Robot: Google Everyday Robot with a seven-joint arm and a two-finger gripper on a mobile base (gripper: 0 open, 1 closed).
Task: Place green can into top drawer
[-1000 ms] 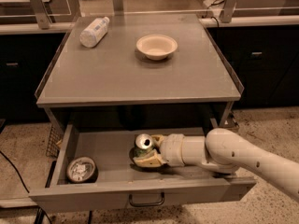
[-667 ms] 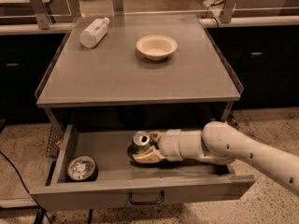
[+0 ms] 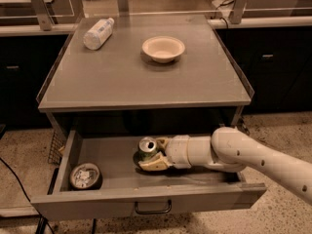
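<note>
The top drawer (image 3: 97, 206) is pulled open below the grey cabinet top, its dark pull handle (image 3: 152, 209) at the front centre. The green can (image 3: 146, 148) stands inside the drawer near its middle, silver top up. My gripper (image 3: 152, 155) reaches in from the right on a white arm, and its pale fingers (image 3: 154, 165) are opening around the can's lower body. The can's base is hidden by the fingers, so I cannot tell whether it rests on the drawer floor.
A squat dark round tin with a pale lid (image 3: 86, 175) sits in the drawer's left front corner. On the cabinet top (image 3: 117, 82) lie a white plastic bottle (image 3: 97, 32) and a pale bowl (image 3: 163, 48). Dark cabinets stand behind.
My arm has stayed almost still in the drawer with the can in the gripper. The tin, bottle and bowl have not moved.
</note>
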